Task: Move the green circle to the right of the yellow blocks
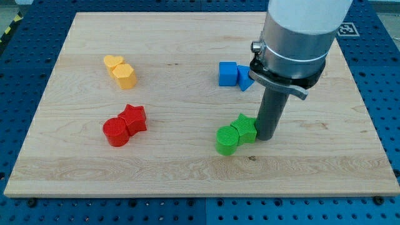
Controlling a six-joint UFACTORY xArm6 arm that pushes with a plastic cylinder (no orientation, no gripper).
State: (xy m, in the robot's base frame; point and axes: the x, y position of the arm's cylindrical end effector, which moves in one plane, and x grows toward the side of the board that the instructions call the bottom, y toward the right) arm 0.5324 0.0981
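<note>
The green circle lies on the wooden board below the middle, touching a green star on its upper right. My tip stands right against the green star's right side, to the right of the green circle. The yellow blocks, a heart and a hexagon-like block, sit touching each other at the view's upper left, far to the left of the green circle.
A red circle and a red star touch each other at the left middle. A blue cube and a blue triangle-like block sit near the top centre, partly behind the arm's grey body.
</note>
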